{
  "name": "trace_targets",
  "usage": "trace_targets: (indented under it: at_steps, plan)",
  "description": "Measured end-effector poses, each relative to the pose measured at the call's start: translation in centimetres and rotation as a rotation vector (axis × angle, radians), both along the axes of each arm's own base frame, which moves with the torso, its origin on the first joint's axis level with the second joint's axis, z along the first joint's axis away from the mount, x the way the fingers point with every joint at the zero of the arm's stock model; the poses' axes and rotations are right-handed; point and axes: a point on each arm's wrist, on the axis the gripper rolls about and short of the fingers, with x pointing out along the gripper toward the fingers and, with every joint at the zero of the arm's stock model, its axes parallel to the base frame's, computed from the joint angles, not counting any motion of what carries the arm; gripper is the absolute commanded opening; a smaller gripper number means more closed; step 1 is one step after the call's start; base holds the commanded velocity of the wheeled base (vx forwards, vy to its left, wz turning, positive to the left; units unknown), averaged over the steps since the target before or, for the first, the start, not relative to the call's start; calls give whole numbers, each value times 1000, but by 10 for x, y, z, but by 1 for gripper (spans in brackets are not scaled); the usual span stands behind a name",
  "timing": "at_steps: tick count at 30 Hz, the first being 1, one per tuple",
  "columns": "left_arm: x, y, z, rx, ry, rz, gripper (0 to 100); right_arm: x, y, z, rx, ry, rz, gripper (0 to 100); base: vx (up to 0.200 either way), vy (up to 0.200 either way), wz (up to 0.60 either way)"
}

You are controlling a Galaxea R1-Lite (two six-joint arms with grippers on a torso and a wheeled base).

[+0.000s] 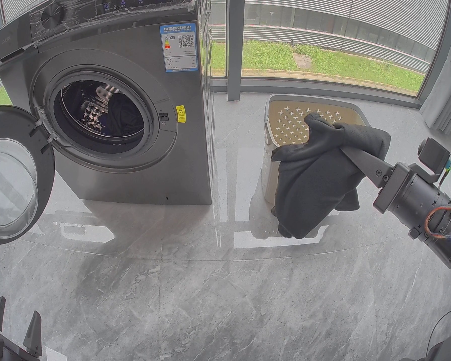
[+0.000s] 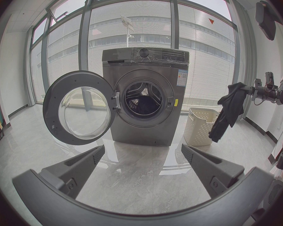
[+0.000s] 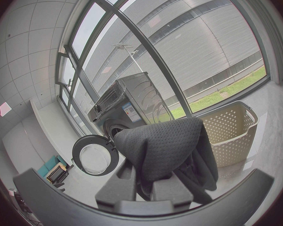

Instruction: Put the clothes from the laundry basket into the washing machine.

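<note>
Right gripper (image 1: pixel 355 155) is clamped on a dark grey garment (image 1: pixel 310 191), pinching just a fold near the top, so the rest hangs down in a loose, lumpy drape in front of the laundry basket (image 1: pixel 273 126). The fabric looks like a soft, finely dimpled knit, fairly thick and floppy. The basket is cream plastic with little star cut-outs and rounded corners.

My worry is that the pinch is small and the cloth is heavy-ish, so it could slide out on the way over. The washing machine (image 1: pixel 185 141) is well apart to the left, across glossy grey marble-look floor (image 1: pixel 235 287). The low tail could also drag or catch on the drum's rim (image 1: pixel 150 126), or snag the round glass door (image 1: pixel 10 176), which is swung wide open. Something dark already sits in the steel drum.

Left gripper (image 1: pixel 15 327) sits low with its jaws spread, holding nothing.
</note>
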Motion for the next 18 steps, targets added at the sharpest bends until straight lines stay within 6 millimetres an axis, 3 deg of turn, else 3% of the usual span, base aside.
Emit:
trace_targets:
  at_steps: [16,18]
  plan:
    - [0,-1,-3,33,24,-32,100,-2,3,-2,0,1,21,0,-188,200,0]
    - [0,-1,-3,33,24,-32,100,-2,4,-3,-1,2,22,0,0,200,0]
